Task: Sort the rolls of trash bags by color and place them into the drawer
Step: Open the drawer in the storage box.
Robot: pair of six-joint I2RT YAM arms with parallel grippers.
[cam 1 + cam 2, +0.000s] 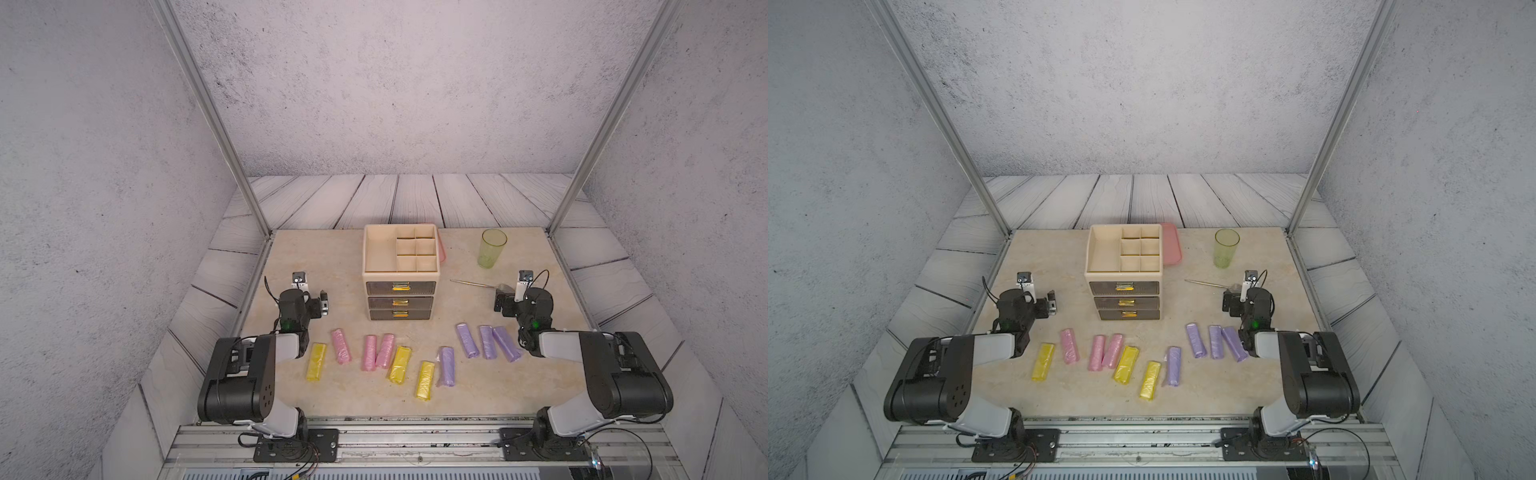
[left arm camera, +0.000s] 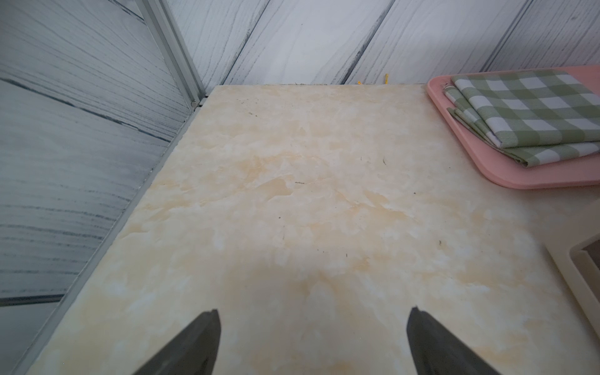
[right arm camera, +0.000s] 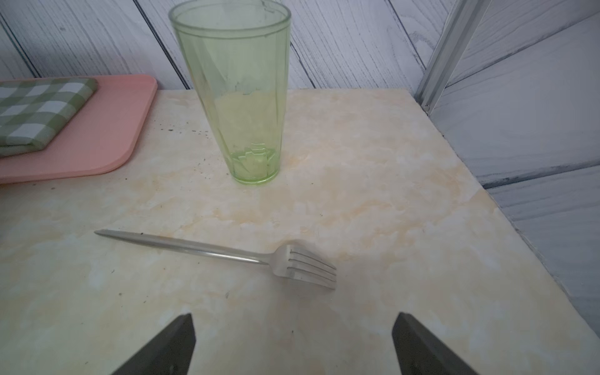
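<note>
The rolls of trash bags lie in a loose row on the marble tabletop in front of the drawer unit. Three are yellow (image 1: 316, 361), three pink (image 1: 341, 346), and several purple (image 1: 467, 340) lie toward the right. The cream drawer unit (image 1: 401, 299) has three brown drawers, all shut, under an open divided top. My left gripper (image 1: 324, 302) hovers left of the unit, open and empty, over bare table in the left wrist view (image 2: 313, 313). My right gripper (image 1: 500, 301) is open and empty to the unit's right, pointing over a fork (image 3: 293, 316).
A green translucent cup (image 1: 493, 248) stands at the back right, with a metal fork (image 3: 227, 253) lying in front of it. A pink tray (image 3: 107, 139) holding a folded green checked cloth (image 2: 526, 117) sits behind the drawer unit. Metal posts (image 1: 555, 224) mark the back corners.
</note>
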